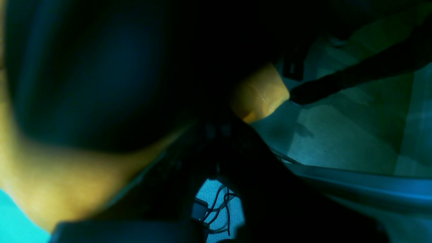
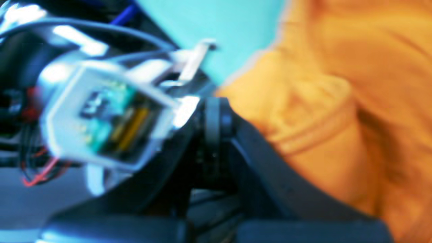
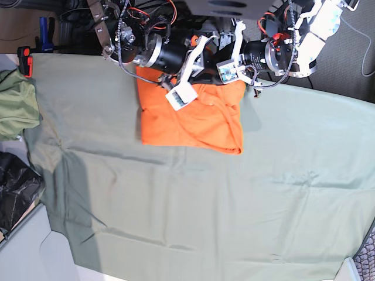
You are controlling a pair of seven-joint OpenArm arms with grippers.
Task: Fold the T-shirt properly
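The orange T-shirt [image 3: 193, 120] lies folded into a rough rectangle at the far middle of the sage-green cloth [image 3: 205, 199]. Both arms reach out above its far edge. My right gripper [image 3: 166, 80] is at the shirt's far left corner and my left gripper [image 3: 245, 83] at its far right corner. Both are shut. Blurred orange fabric [image 2: 337, 101] fills the right half of the right wrist view. The left wrist view is dark, with orange cloth [image 1: 260, 94] at its centre. No view shows whether fabric is pinched between the jaws.
An olive-green garment [image 3: 14, 105] is bunched at the left edge, with a black bag [image 3: 14, 193] below it. A red-and-black tool [image 3: 24, 61] sits at the cloth's far left corner. A white housing with a circuit board [image 2: 101, 125] hangs close in the right wrist view.
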